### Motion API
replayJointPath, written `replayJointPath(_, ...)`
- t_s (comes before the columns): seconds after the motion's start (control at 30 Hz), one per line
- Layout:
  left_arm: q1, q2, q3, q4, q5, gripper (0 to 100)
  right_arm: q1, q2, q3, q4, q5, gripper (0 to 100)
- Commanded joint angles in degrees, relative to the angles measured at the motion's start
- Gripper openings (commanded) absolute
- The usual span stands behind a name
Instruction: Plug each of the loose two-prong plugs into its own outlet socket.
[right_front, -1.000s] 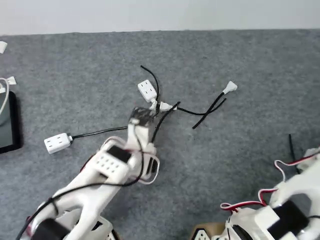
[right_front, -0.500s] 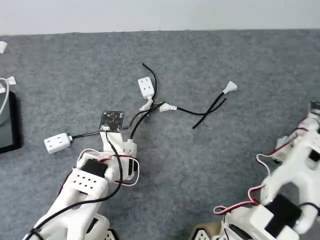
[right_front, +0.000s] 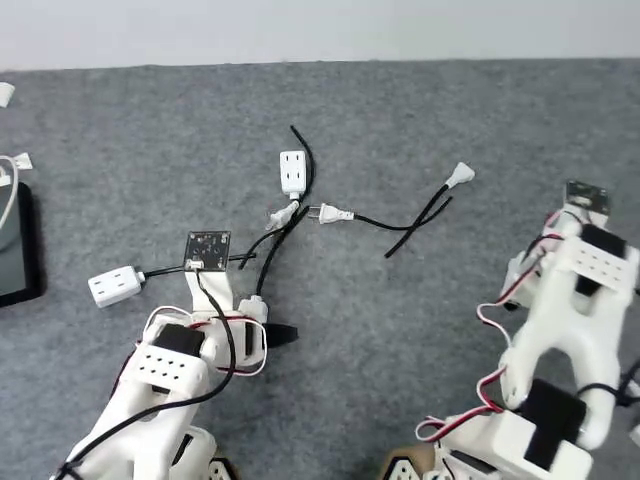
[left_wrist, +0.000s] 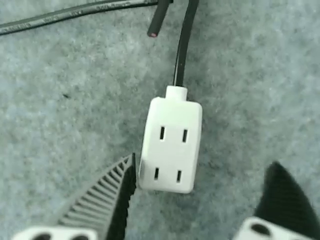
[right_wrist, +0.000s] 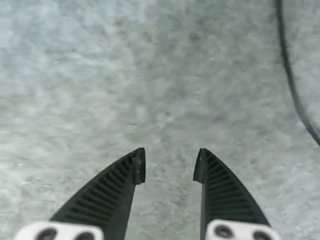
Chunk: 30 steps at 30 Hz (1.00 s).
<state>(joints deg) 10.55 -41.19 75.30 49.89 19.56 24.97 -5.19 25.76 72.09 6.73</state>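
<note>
Outlet socket block (left_wrist: 171, 145) lies flat on the carpet (left_wrist: 60, 100) between the spread fingers of our left gripper (left_wrist: 204, 172).
We see smooth, round-cornered white plastic on nubbly grey pile, its black cord (left_wrist: 184, 45) leading away. Our right gripper (right_wrist: 169, 165) hangs open, ridged tips over bare carpet. Farther out, two white plugs (right_front: 283, 214) lie close together near another socket (right_front: 292, 172), and a third plug (right_front: 460, 176) sits well apart with open carpet around it.

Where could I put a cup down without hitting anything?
The carpet between the left arm and the right arm is bare, as is the far strip beyond the upper socket. Around that socket plugs and black cords crowd together.
</note>
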Motion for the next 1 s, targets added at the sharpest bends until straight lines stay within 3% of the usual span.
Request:
replayJointPath(0.0,-0.5,-1.1,-1.5,1.0,-1.0,38,-4.4,-2.3,-0.8,0.6,-3.4,15.4)
replayJointPath(0.27,-9.8,-1.1,-6.4,1.6,-5.8,38,-10.5,-10.0,-2.9,0.0,-15.6,15.4)
replayJointPath(0.5,-19.4,-0.8,-9.5,7.6,-6.2,38,-17.1,-5.0,-9.1,-0.4,-25.8,15.4)
replayJointPath(0.73,-20.0,-1.1,-2.1,-3.6,-6.2,38,-17.7,9.2,-24.6,-3.7,-32.5,15.4)
replayJointPath(0.97,-20.0,-1.1,-1.8,-4.2,-6.6,38,-20.7,32.7,-46.4,-7.5,-35.9,15.4)
